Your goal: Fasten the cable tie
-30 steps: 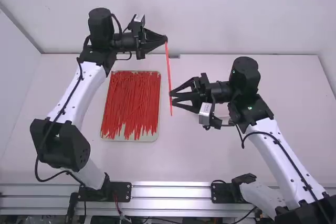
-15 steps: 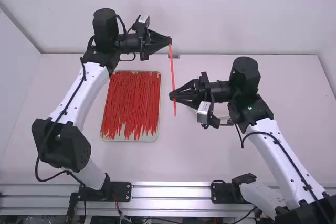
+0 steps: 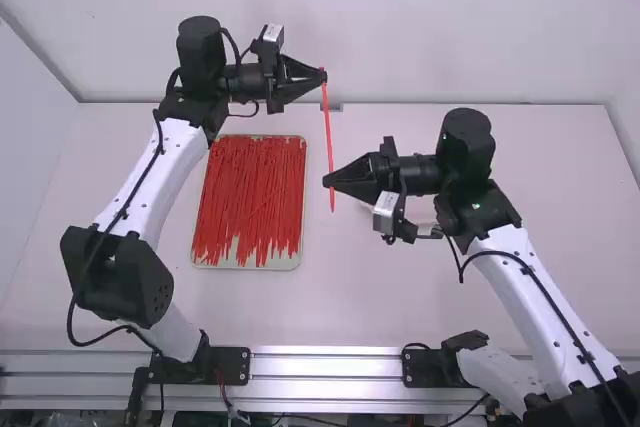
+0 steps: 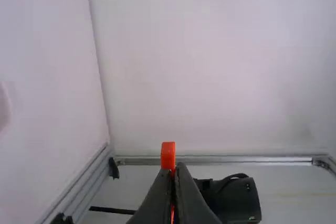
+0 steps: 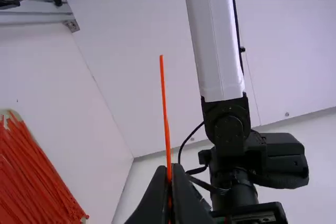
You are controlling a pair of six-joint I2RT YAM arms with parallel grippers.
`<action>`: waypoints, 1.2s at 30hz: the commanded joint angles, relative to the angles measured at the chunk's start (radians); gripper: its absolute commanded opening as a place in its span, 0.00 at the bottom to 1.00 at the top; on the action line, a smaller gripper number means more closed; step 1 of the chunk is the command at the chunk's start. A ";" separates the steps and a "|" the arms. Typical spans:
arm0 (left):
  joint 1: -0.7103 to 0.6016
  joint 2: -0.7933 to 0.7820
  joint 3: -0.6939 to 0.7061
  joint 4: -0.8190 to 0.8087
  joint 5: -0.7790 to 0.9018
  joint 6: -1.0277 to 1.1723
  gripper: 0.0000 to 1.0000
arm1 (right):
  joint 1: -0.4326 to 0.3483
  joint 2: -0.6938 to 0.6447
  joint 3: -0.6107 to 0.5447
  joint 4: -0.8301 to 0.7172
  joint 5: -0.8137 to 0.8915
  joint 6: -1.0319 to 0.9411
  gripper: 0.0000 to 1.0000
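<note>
High view shows me spare ties (image 3: 250, 197) leftmost, then my left claw (image 3: 320, 74) clamped on the tie (image 3: 327, 137) at its head, and my right claw (image 3: 328, 181) pinched near its tail, above the surface (image 3: 560, 147). It looks light, springy and slick, so I'd grip close to the ends.

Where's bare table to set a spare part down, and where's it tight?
Free: the table right of the right arm; the front strip between tray and rail. Crowded: mid-table beside the tray, where left hand and right hand both grip the roughly level cable tie.
</note>
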 commanded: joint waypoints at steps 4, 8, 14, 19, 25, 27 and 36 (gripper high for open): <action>0.005 0.000 0.024 -0.007 0.007 0.322 0.02 | 0.002 -0.015 -0.007 -0.002 0.005 0.163 0.00; 0.005 0.000 0.024 -0.054 0.008 0.624 0.02 | -0.018 -0.014 -0.007 -0.003 0.004 0.379 0.00; 0.004 0.000 0.021 -0.192 0.008 0.985 0.02 | -0.043 -0.014 -0.007 -0.003 0.000 0.624 0.00; 0.004 0.000 0.000 -0.224 0.008 1.176 0.02 | -0.048 -0.015 -0.007 -0.002 -0.003 0.826 0.00; 0.004 0.000 -0.003 -0.193 0.008 1.136 0.02 | -0.048 -0.014 -0.007 0.028 0.063 0.951 0.00; 0.004 0.000 -0.003 -0.169 0.008 1.106 0.02 | -0.045 -0.015 -0.007 0.034 0.110 0.957 0.00; 0.002 0.000 -0.003 -0.128 0.116 1.159 0.02 | 0.031 -0.002 -0.007 0.125 0.064 0.949 0.00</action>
